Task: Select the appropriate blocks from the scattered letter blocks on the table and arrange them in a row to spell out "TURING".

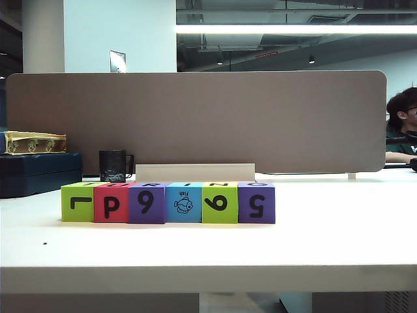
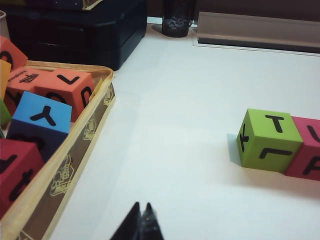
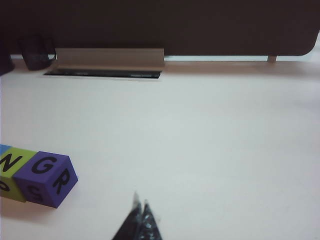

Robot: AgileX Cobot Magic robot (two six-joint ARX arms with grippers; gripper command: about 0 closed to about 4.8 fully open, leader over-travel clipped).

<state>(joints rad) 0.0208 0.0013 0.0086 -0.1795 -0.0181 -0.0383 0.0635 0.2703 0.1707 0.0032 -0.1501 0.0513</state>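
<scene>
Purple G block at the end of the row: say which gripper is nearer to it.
Right. The right gripper, shut, hovers well back from the purple G block; the left gripper, shut, hovers well back from the row's opposite end, the end with the green T block.

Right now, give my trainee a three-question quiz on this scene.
1. True or false: the six letter blocks form one touching row on the table.
2. Which block carries T on its top face? A) lime green block at the row's left end B) purple block at the right end C) light blue block
3. Fill in: the left hand and right hand are both ____, holding nothing.

Key: 1 true; 2 A; 3 shut.
</scene>
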